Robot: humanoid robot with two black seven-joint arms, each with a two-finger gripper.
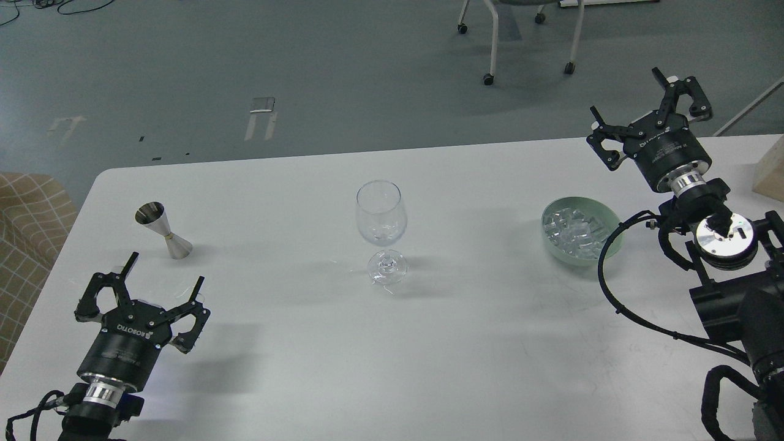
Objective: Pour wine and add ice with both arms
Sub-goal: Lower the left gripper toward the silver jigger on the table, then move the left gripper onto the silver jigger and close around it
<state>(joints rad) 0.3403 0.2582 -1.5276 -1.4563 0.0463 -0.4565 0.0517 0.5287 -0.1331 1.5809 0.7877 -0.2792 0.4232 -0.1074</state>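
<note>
A clear wine glass (381, 226) stands upright at the middle of the white table (294, 361); no wine shows in it. A silver jigger (163, 230) stands at the table's left. The ice (572, 231) is a heap of clear cubes in a pale green bowl (614, 228) at the right. My left gripper (163, 275) is open and empty, low at the front left, below the jigger. My right gripper (631, 95) is open and empty, raised behind and to the right of the bowl.
A black cable (612, 288) loops from my right arm in front of the bowl. A wooden block (772, 168) sits at the table's right edge. Chair legs on castors (488, 78) stand on the floor beyond the table. A checked cushion (27, 233) lies left of the table.
</note>
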